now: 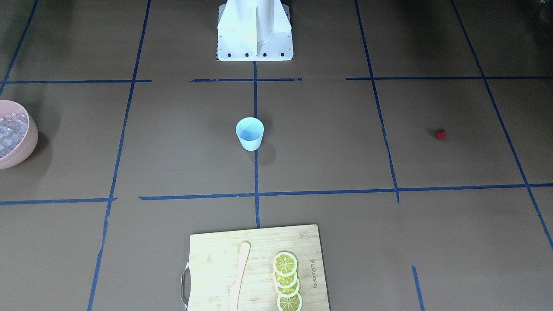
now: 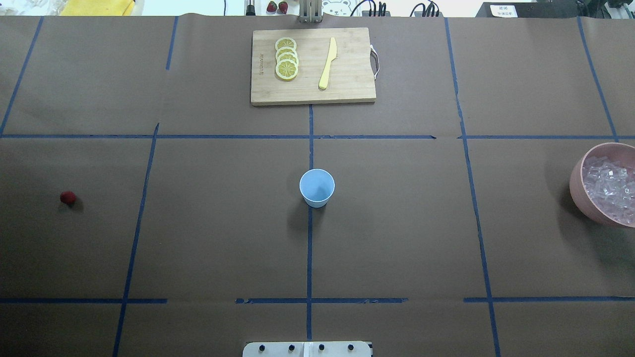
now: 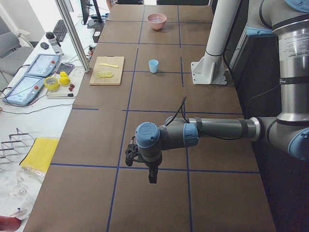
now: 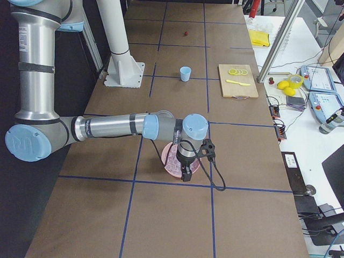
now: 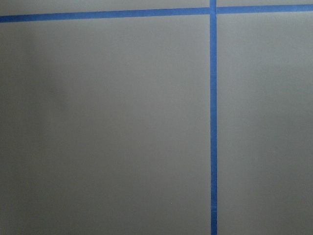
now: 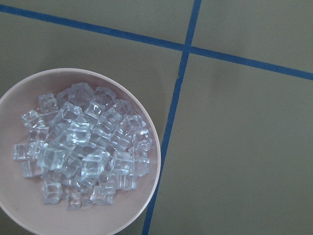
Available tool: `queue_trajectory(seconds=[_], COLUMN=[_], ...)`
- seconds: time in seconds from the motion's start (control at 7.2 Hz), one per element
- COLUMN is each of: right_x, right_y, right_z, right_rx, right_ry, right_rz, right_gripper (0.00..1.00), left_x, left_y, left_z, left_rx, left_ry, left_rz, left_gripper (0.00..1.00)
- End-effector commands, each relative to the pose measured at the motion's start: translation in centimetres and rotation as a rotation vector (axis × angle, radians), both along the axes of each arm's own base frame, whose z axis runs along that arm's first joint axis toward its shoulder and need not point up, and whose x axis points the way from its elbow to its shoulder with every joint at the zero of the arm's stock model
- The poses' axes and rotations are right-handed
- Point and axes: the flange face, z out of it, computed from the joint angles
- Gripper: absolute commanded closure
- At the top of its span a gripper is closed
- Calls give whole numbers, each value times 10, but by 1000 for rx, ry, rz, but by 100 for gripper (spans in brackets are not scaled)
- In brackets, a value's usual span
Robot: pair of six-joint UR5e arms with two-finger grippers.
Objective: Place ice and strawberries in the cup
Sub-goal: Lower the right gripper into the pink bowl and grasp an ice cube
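Observation:
The light-blue cup (image 2: 317, 187) stands upright at the table's middle; it also shows in the front view (image 1: 249, 134). The strawberry (image 2: 68, 198) lies alone far out on the robot's left side. The ice (image 2: 607, 186) is heaped in a pink bowl (image 2: 575, 173) at the right edge. My right gripper (image 4: 185, 174) hangs over that bowl, and its wrist view looks down on the ice (image 6: 83, 147). My left gripper (image 3: 152, 174) hangs above bare table. Both show only in side views, so I cannot tell if they are open or shut.
A wooden cutting board (image 2: 347, 84) at the far middle holds lemon slices (image 2: 286, 58) and a yellow knife (image 2: 327, 63). The robot's white base (image 1: 255, 34) stands at the near edge. Blue tape lines cross the brown table cover.

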Motion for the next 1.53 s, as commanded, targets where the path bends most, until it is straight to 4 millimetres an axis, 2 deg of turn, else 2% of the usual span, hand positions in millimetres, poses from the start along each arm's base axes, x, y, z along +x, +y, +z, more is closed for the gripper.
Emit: queue_trajectory(seconds=[0.0, 0.42, 0.56, 0.83, 1.11, 1.25, 1.39], right_x=[0, 0, 0, -1, -2, -6, -20], right_y=[0, 2, 9, 12, 12, 11, 13], right_z=[1, -1, -5, -9, -10, -10, -8], right_rx=[0, 4, 13, 23, 24, 39, 101], right_ry=[2, -1, -3, -7, -10, -12, -14], right_rz=[-1, -1, -2, -7, -7, -22, -56], right_gripper=[0, 0, 0, 0, 0, 0, 0], left_x=[8, 9, 9, 9, 10, 10, 10], left_y=[-1, -2, -1, -1, 6, 6, 6], left_z=[-3, -5, -5, -2, 0, 0, 0], left_rx=[9, 8, 10, 7, 7, 6, 7], left_ry=[0, -1, -1, -1, 0, 0, 0], left_rz=[21, 19, 19, 19, 24, 23, 24], left_gripper=[0, 0, 0, 0, 0, 0, 0])
